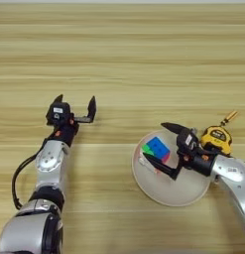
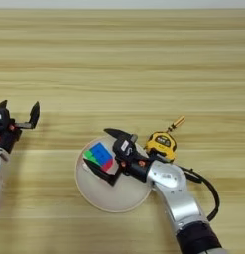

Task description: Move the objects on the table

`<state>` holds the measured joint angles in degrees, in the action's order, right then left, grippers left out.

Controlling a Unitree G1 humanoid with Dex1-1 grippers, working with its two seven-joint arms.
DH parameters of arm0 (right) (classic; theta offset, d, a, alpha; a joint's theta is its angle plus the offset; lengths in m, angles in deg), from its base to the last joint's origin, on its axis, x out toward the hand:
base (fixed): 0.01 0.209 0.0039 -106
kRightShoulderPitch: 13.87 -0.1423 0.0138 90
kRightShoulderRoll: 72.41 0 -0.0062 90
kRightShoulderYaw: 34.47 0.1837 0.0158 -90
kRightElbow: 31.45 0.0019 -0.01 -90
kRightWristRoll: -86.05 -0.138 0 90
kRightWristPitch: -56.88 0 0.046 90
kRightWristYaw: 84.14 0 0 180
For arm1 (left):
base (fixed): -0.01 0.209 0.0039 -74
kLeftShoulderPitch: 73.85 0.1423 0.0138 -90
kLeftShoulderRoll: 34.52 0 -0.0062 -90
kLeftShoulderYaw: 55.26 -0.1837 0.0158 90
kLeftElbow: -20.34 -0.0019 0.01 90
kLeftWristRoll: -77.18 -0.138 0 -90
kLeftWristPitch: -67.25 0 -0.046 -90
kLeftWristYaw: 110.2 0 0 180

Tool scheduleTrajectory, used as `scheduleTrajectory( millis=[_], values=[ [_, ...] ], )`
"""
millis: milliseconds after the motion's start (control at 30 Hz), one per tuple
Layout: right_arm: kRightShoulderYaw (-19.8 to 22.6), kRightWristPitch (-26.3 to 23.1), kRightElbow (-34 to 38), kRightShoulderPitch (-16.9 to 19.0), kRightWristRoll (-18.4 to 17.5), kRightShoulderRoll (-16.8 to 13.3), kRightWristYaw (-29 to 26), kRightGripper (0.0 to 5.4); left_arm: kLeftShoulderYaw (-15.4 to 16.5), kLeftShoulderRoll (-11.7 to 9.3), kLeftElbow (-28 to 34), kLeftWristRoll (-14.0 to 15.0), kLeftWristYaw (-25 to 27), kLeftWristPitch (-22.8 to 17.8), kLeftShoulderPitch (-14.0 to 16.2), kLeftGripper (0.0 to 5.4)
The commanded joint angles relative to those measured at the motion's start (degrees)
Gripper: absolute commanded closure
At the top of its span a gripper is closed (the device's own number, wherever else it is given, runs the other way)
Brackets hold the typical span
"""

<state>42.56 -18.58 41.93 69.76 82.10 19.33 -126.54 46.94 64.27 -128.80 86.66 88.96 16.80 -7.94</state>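
Observation:
A small multicoloured puzzle cube [image 1: 156,147] lies on the left part of a round beige plate [image 1: 178,196] on the light-wood table [image 1: 124,59]. My right gripper [image 1: 161,145] is open, one finger beyond the cube and one on its near side, with gaps showing. A yellow-and-black tape measure [image 1: 216,139] sits at the plate's right rim, just behind my right wrist. Behind it, the amber handle of a screwdriver [image 1: 229,117] pokes out; its shaft is hidden. My left gripper [image 1: 75,103] hovers open above the table at the left, holding nothing.
My right forearm [image 2: 168,186] crosses the plate's right side. A black cable [image 1: 16,183] loops beside my left arm. Bare planks stretch across the far half of the table.

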Motion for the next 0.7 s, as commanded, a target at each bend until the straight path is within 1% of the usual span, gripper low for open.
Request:
scheduleTrajectory(
  millis=[33,133,267,533,633,700],
  values=[
    [-0.4,1.2,-1.0,-1.0,2.8,0.0,2.7,0.00,0.2,0.2,-0.8,0.1,-0.1,0.1,-1.3,0.02],
    [-0.9,1.0,-1.0,-0.6,3.8,0.2,3.7,0.00,0.2,0.2,-0.9,0.2,-0.1,0.1,-1.4,0.02],
    [-1.7,0.1,-1.1,0.1,3.6,0.0,2.7,0.00,0.3,0.2,-1.1,0.1,-0.1,0.1,-1.6,0.02],
    [-2.4,-0.6,-2.2,0.1,3.9,-0.4,2.3,0.00,0.3,0.3,-1.2,0.1,-0.2,0.2,-1.7,0.02],
    [-2.7,-1.1,-3.5,-0.4,4.9,-0.5,3.3,0.00,0.3,0.3,-1.3,0.1,-0.2,0.2,-1.7,0.02],
    [-2.6,-0.9,-6.0,-1.3,6.4,-0.5,5.0,0.00,0.3,0.3,-1.3,0.1,-0.2,0.2,-1.7,0.02]
  ],
)
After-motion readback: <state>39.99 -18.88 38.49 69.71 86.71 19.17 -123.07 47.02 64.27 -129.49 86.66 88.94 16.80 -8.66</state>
